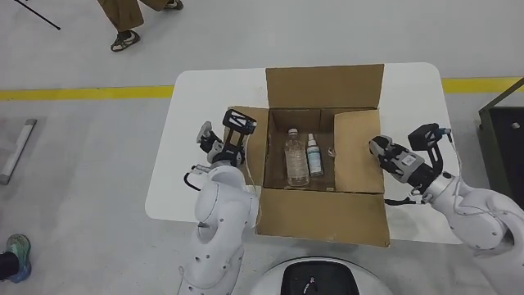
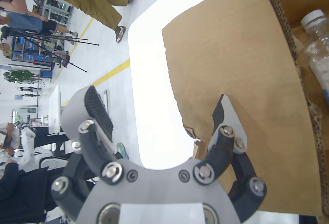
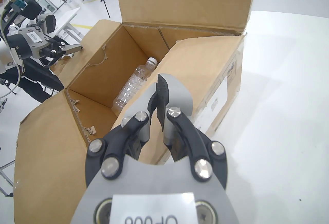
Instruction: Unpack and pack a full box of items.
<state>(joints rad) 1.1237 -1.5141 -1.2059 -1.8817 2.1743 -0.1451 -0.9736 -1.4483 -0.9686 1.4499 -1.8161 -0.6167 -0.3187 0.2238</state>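
The left gripper (image 2: 156, 96), fingers apart, hangs over the left flap (image 2: 231, 55) of the box (image 1: 323, 213). Beyond it, inside, lie a clear bottle (image 1: 295, 160) and a spray bottle (image 1: 314, 156). The right gripper (image 3: 160, 86), fingers together, sits by the right flap (image 3: 195, 68). Unpacking looks due, and the next move is to reach down inside.

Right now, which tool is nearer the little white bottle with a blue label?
Right: the right tool is over the cardboard flap beside the little bottle, the left tool beyond the clear plastic bottle.
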